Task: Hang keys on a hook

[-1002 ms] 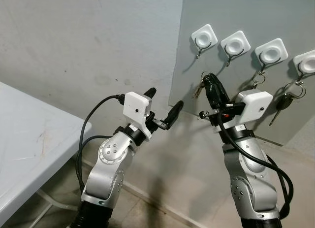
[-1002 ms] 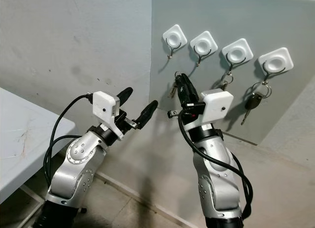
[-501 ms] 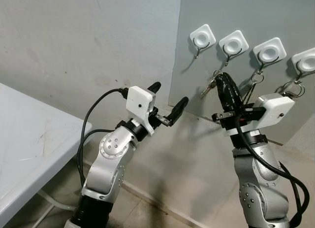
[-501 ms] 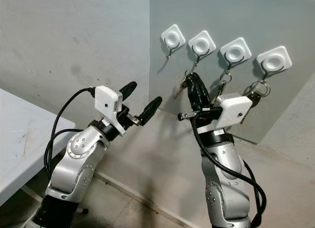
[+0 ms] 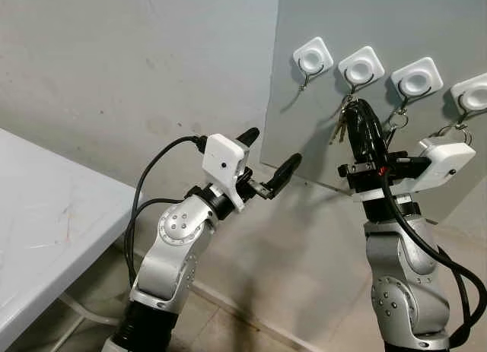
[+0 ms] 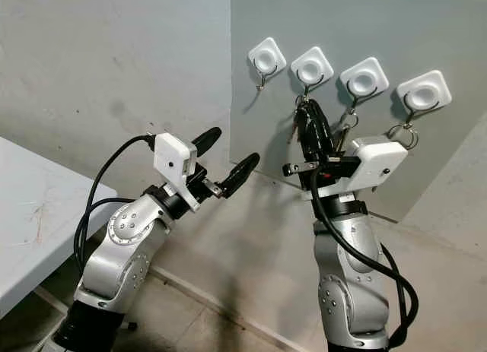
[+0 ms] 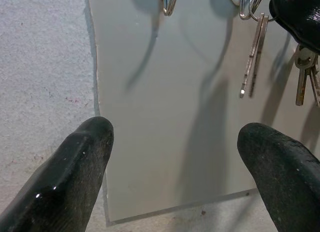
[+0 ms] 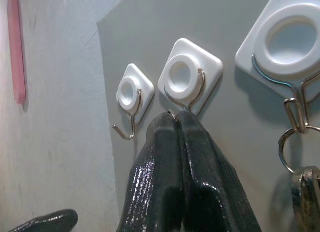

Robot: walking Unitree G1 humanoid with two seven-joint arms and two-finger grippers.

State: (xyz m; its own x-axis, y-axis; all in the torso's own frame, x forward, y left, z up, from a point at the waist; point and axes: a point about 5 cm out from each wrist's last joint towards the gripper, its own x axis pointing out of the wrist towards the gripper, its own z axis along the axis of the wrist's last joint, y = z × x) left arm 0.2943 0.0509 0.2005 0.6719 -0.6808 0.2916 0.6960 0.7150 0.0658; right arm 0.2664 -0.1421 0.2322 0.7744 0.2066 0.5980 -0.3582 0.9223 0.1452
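On the grey board (image 5: 380, 33) hang four hooks (image 5: 313, 59); right fingers (image 5: 364, 120) pinch keys (image 7: 252, 54), left fingers (image 5: 270, 156) spread.

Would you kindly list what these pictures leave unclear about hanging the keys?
- Whether the key ring is over the wire of the second white square hook: in the right wrist view the right gripper, jaws pressed together, covers that spot.
- The ring itself: too small in the eye views, where only the hanging silver keys show.
- The fourth white hook: cut off by the left eye view's edge.
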